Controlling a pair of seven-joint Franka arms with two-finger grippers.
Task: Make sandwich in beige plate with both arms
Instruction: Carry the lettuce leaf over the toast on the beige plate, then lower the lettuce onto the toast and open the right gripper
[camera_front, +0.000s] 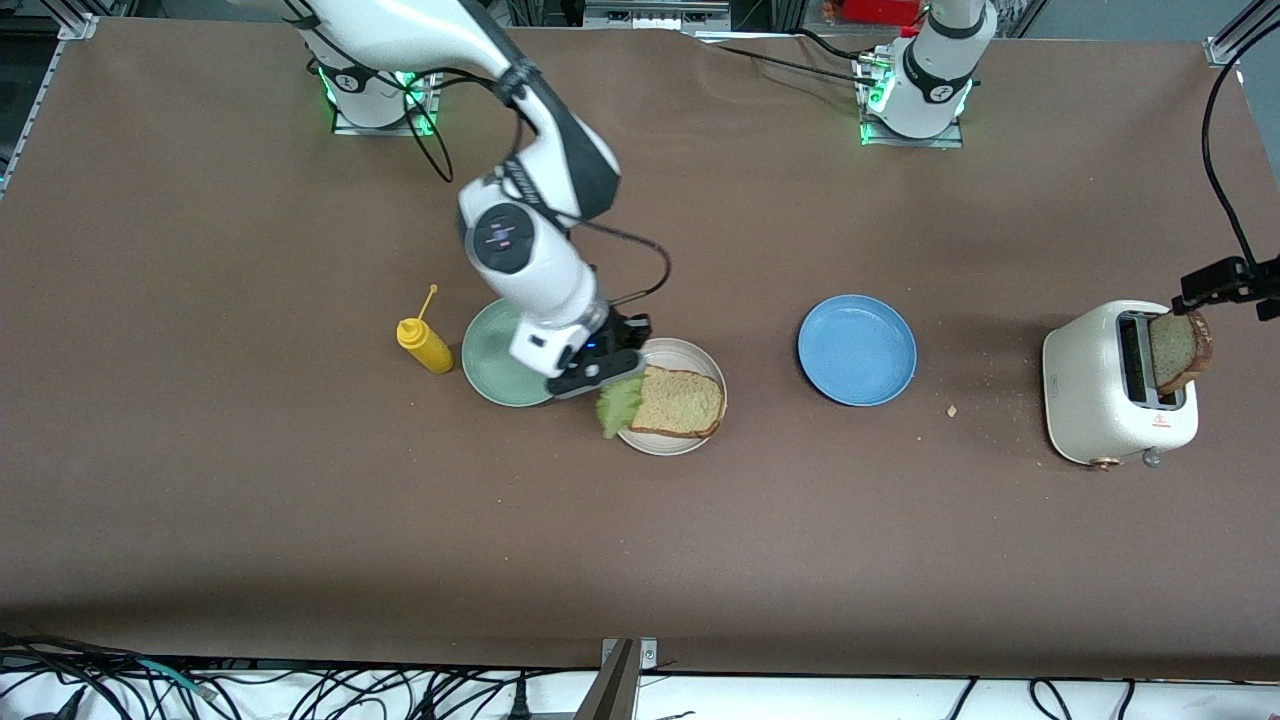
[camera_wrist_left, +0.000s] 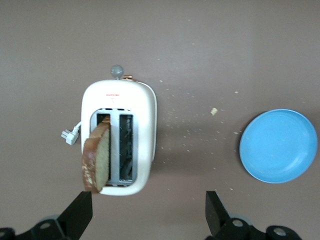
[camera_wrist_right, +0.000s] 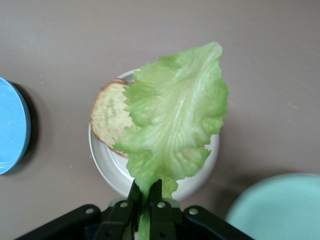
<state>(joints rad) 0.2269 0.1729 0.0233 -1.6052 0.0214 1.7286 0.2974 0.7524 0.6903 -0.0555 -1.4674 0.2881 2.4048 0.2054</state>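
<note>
Right gripper (camera_wrist_right: 145, 192) is pinched tight on the stem end of the lettuce leaf (camera_wrist_right: 172, 120), hanging it over the beige plate (camera_front: 700, 357), which sits at table centre, with the mint green plate (camera_front: 495, 350) a little apart from it at its 10 o'clock. One bread slice (camera_front: 683, 401) already lies flat on the beige plate. To do this step well: centre the leaf over the slice, lower until it drapes, then let go, since now it overhangs the rim at about 8 o'clock. Leaf is thin, floppy, ruffled, veined; bread is square, porous, dark-crusted; plate is smooth, round, shallow. Left gripper (camera_wrist_left: 149, 212) hovers over the white toaster (camera_wrist_left: 117, 135) at the left arm's end, jaws wide, holding nothing; second slice (camera_wrist_left: 97, 157) stands up out of a slot.
</note>
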